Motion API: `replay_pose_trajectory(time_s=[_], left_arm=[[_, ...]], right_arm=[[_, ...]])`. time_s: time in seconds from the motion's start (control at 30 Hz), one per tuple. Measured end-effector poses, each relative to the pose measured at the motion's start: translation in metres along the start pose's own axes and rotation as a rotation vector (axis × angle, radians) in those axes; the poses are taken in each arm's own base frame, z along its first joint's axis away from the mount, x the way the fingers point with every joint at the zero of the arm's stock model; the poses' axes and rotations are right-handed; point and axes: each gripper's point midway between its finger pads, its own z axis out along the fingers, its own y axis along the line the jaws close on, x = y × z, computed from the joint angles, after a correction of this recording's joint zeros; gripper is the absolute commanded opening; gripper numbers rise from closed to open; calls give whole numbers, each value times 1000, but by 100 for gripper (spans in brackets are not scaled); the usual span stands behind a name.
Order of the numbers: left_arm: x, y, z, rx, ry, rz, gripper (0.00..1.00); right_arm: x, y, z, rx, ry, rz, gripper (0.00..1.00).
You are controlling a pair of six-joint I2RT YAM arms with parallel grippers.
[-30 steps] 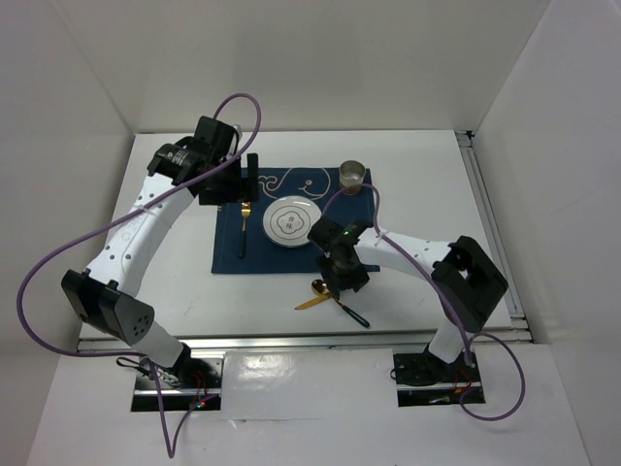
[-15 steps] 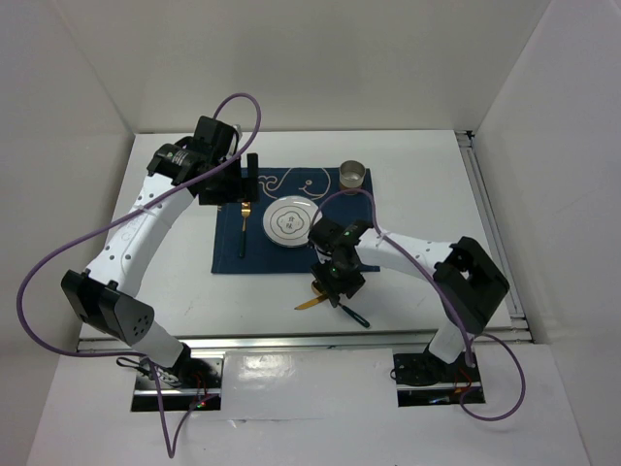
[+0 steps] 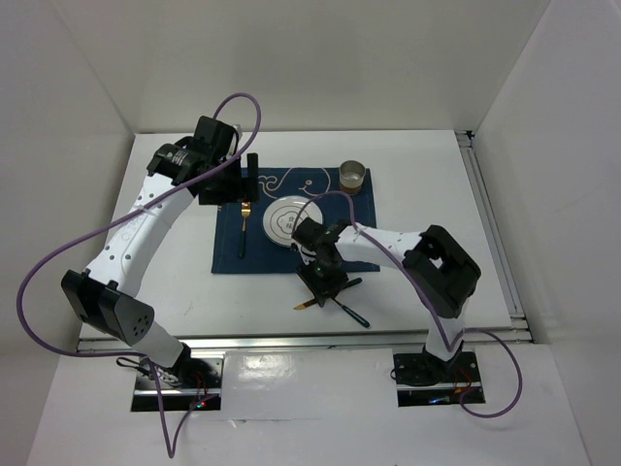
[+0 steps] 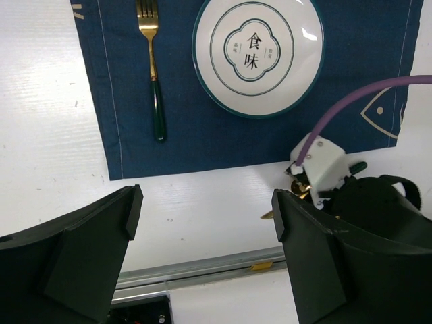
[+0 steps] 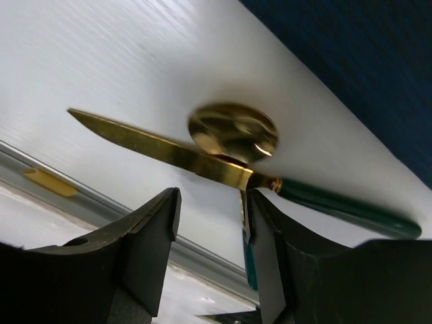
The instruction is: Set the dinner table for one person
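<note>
Dinner table [image 3: 194, 291]: right hand [image 3: 322, 282] obsc. spoon [image 5: 233, 131] fr. above.

White dinner table [image 3: 427, 184], navy whale-lined placemat [image 3: 228, 254], seemingly silver cup [image 3: 352, 176].

Dinner table [image 3: 417, 165] carries placemat [image 3: 228, 257] — knife [image 5: 135, 142], spoon [image 5: 233, 131].

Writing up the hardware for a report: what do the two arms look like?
Both the left arm and right arm have white tubular links, black blocky joints and black jaws. A purple cable loops loosely along each.
</note>
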Motion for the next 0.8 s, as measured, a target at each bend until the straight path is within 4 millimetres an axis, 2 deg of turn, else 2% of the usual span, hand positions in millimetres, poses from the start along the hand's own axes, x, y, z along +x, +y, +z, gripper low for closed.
replay_pose_trajectory(time_s=[0.2,0.4,0.53,0.6,0.7,0.8], left_arm=[[0,1,0,-5,-2,0,97],[-1,2,0,-10,-4,0,97],[-1,2,0,-10,-4,0,97],[-1,2,0,-11,-4,0,98],[-1,2,0,-14,-5,0,98],[-2,5,0,-23,-9,-3,98]], right_arm=[[-14,22,5,-40,-27,-57,52],[-35,34,-6,-49,-105,-87,50],[-44,24,-28,10,-201,-115,51],[-43,15,-40,54,-263,-139,58],[-34,-4,-50,121,-331,-213,68],[-19,-18,-49,156,-357,-309,70]])
